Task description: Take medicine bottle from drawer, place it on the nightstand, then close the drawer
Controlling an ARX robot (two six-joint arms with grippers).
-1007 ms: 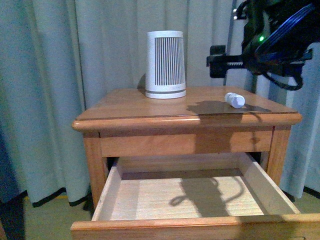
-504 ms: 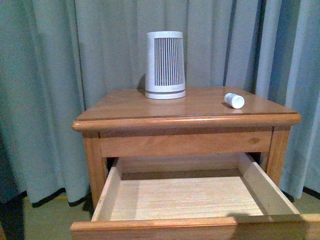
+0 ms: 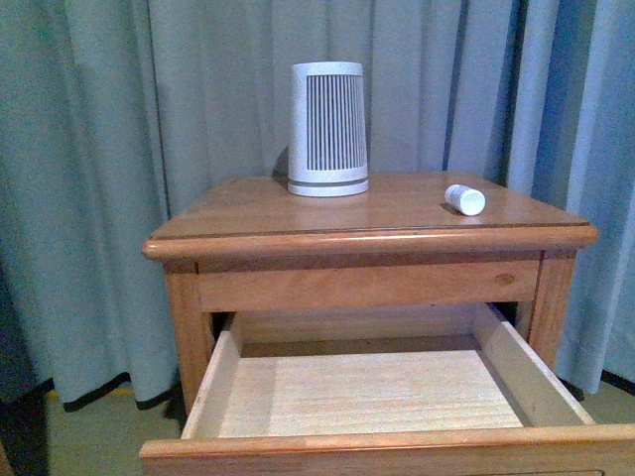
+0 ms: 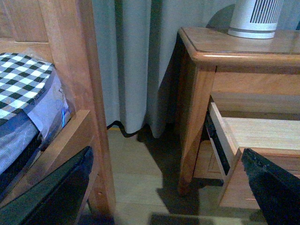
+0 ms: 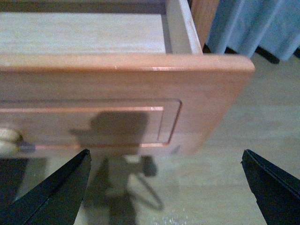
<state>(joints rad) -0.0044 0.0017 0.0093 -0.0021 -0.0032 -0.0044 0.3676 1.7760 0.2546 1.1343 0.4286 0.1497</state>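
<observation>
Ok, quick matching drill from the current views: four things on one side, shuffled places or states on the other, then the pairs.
Things:
1. medicine bottle
2. drawer
3. slatted white device
4. right gripper

States:
A. upright at the back of the nightstand top
B. pulled out, nothing inside
C. lying on its side near the top's right edge
D. open, in front of the drawer's panel

Pairs: 1-C, 2-B, 3-A, 4-D

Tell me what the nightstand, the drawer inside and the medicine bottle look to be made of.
Nightstand: wood, orange-brown with a glossy finish; grain and a sheen on its top show. Drawer: paler, seemingly unfinished wood inside, with fine lines across the floor. Medicine bottle: smooth white, probably plastic; too small to be sure.
</observation>
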